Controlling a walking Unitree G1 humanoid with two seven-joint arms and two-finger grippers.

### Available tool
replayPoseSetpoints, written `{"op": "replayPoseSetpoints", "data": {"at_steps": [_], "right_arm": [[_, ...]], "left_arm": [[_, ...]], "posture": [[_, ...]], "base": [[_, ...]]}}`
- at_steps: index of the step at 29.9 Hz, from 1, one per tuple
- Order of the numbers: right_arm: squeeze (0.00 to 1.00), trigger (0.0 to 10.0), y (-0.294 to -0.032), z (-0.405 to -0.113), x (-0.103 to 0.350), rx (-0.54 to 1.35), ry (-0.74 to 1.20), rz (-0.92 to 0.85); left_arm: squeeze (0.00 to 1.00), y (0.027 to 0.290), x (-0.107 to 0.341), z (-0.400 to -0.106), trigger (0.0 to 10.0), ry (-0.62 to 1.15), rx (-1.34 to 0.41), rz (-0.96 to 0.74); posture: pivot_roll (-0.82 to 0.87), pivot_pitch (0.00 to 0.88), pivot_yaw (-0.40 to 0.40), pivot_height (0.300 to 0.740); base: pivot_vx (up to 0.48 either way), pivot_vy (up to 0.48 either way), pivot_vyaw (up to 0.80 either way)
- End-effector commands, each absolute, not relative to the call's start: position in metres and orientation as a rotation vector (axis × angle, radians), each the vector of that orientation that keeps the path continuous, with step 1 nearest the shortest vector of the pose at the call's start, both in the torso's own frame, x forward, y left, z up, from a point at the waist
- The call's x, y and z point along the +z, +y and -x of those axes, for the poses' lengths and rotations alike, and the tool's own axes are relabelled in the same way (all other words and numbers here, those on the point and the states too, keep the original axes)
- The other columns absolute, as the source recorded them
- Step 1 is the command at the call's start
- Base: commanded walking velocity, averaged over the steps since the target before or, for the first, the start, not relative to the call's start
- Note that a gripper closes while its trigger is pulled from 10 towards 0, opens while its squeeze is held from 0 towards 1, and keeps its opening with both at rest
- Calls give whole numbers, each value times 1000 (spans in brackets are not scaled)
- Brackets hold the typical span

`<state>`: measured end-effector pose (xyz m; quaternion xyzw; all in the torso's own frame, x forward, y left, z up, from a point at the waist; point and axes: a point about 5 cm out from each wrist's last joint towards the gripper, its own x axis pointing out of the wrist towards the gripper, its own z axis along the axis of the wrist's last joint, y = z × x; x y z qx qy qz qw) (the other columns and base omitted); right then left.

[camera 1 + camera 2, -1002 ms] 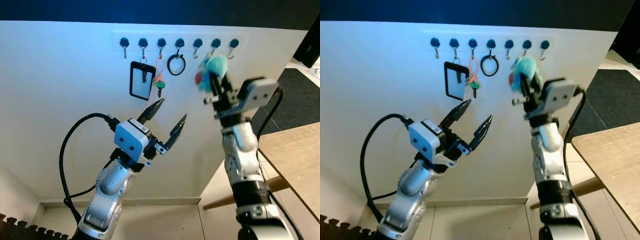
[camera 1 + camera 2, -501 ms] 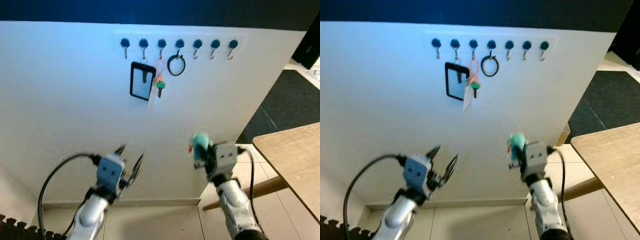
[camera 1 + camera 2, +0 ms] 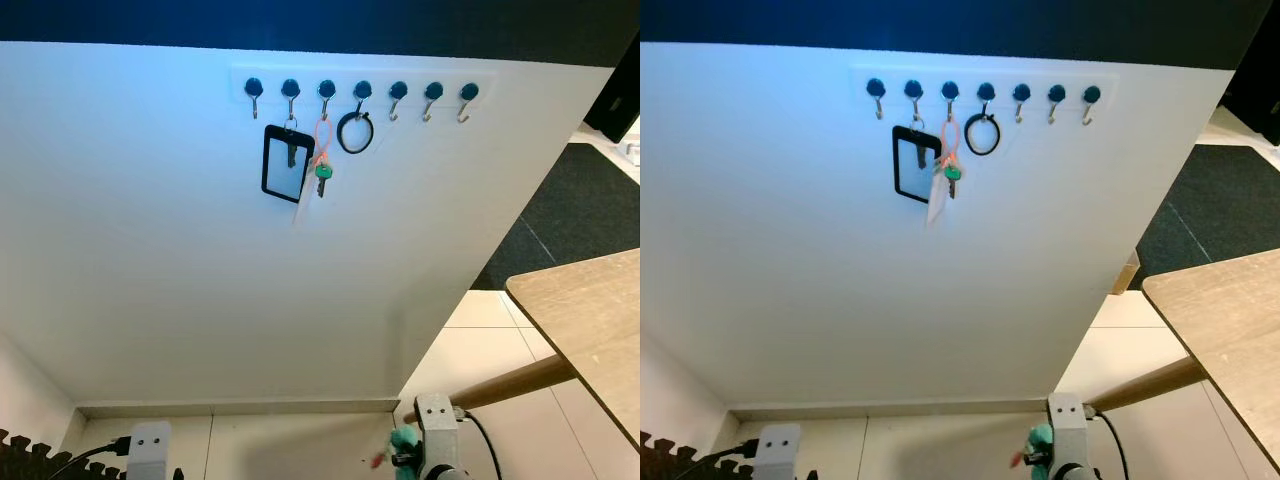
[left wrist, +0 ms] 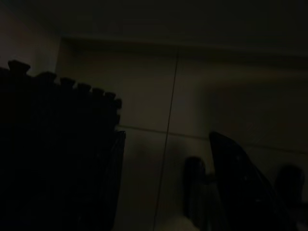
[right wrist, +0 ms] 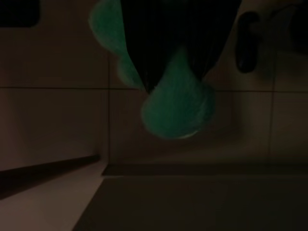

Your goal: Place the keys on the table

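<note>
A: Right gripper, what's it got?
B: Its fingers are clamped on the keys, on the teal fluffy fob. Arm's lowered, well above the floor, prob. tucked for carrying; the fob also shows at the head view's bottom edge.
A: Left gripper?
B: Hanging idle over the tiles next to a dark mat. Too dark, can't tell if it's open or closed.
A: Table?
B: Table is off to the right, wooden, one slanted leg showing. Keys well apart from it, so nothing placed yet. I'd guess a turn to the right, then lift and set down.
A: And further back?
B: White wall w/ a hook rail. A badge holder, a green key on an orange loop, and a black ring hang there. Not ours, leave 'em.
</note>
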<state>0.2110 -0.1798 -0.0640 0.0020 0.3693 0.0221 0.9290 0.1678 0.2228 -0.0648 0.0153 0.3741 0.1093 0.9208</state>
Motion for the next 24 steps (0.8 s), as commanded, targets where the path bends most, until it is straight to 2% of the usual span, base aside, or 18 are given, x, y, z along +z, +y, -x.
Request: {"op": "replayPoseSetpoints", "data": {"at_steps": [1, 7, 9, 14, 24], "right_arm": [[0, 10000, -187, -202, -68, 22, 774, 6], [0, 10000, -206, -206, -63, -68, 724, 6], [0, 10000, -212, -205, -63, -93, 729, 6], [0, 10000, -214, -200, -65, -97, 752, 1], [0, 10000, -213, -192, -70, -76, 781, 6]], "left_arm": [[0, 214, -69, -162, 10000, 756, 194, 13], [0, 205, -74, -168, 10000, 762, 147, 13], [0, 201, -73, -170, 10000, 744, 78, -1], [0, 196, -74, -170, 10000, 744, 21, -20], [0, 196, -76, -168, 10000, 723, 50, -32]], "posture": [[57, 51, -46, 740], [55, 55, -49, 740], [48, 57, -44, 740], [46, 58, -45, 740], [47, 58, -47, 740]], "base": [[0, 0, 0], [0, 0, 0], [0, 0, 0], [0, 0, 0], [0, 0, 0]]}}
